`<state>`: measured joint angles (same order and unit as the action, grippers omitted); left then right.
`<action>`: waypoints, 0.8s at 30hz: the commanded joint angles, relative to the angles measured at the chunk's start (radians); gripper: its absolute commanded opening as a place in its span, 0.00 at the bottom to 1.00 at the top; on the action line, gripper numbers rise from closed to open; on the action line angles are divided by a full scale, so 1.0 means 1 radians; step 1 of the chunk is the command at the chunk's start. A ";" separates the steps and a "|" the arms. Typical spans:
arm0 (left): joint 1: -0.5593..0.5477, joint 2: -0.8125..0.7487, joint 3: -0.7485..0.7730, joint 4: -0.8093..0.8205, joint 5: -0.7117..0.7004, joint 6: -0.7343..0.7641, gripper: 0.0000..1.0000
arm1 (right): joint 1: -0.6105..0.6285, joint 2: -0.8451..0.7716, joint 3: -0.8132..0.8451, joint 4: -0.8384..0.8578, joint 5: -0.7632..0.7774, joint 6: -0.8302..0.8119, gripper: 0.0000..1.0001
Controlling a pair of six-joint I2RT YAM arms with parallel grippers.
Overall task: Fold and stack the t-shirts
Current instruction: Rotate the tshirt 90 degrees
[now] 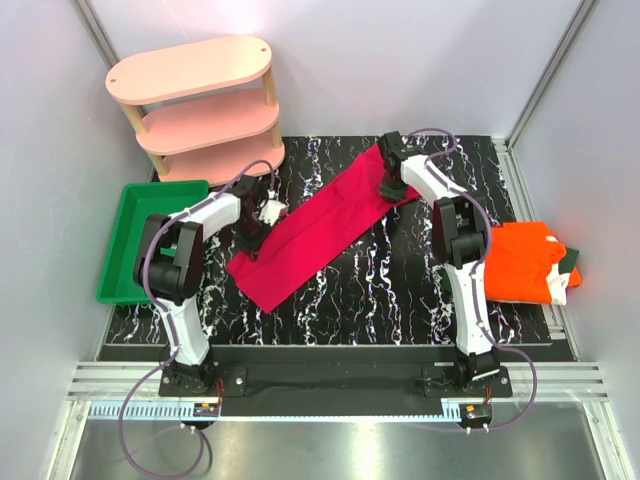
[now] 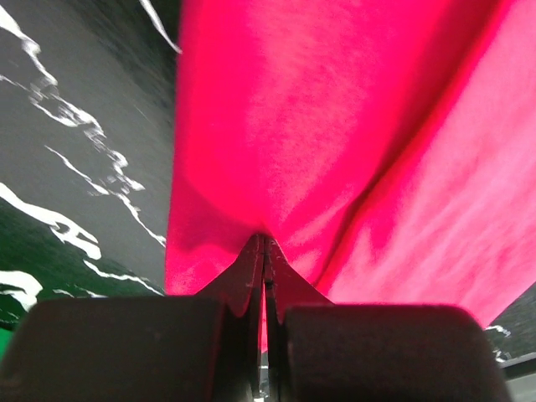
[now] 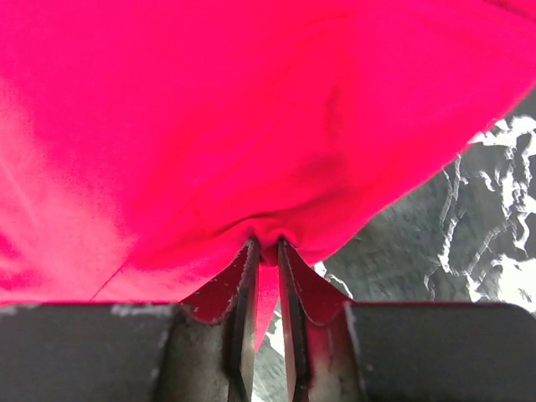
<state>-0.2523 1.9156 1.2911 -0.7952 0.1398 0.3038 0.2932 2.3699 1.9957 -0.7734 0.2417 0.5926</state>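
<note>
The crimson t-shirt [image 1: 320, 232] lay stretched in a long diagonal band across the black marbled table [image 1: 400, 300], running from near left to far right. The left gripper [image 2: 265, 244] was clamped on its near-left end, jaws pressed tight together with a pinch of cloth between them. The right gripper [image 3: 266, 244] held the far-right end, jaws almost together on a bunched fold. The orange t-shirt [image 1: 515, 262] sat folded at the table's right edge, well apart from the crimson one, with a dark green t-shirt [image 1: 571, 260] showing just at its right side. A green tray [image 1: 130, 250] lay left of the table, with a pink three-tier shelf [image 1: 200, 105] behind it
</note>
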 commanded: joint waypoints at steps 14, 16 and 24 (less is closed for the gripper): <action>-0.294 -0.040 -0.159 -0.185 0.023 0.055 0.00 | -0.040 0.304 0.574 -0.287 -0.082 -0.024 0.25; -0.353 -0.027 -0.144 -0.199 0.052 0.043 0.00 | -0.039 0.319 0.594 -0.287 -0.102 -0.020 0.25; -0.551 0.008 -0.069 -0.231 0.113 -0.005 0.00 | -0.037 0.374 0.657 -0.299 -0.237 -0.011 0.23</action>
<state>-0.7391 1.8748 1.2018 -0.9859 0.1555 0.3351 0.2649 2.7018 2.6183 -1.0649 0.0666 0.5777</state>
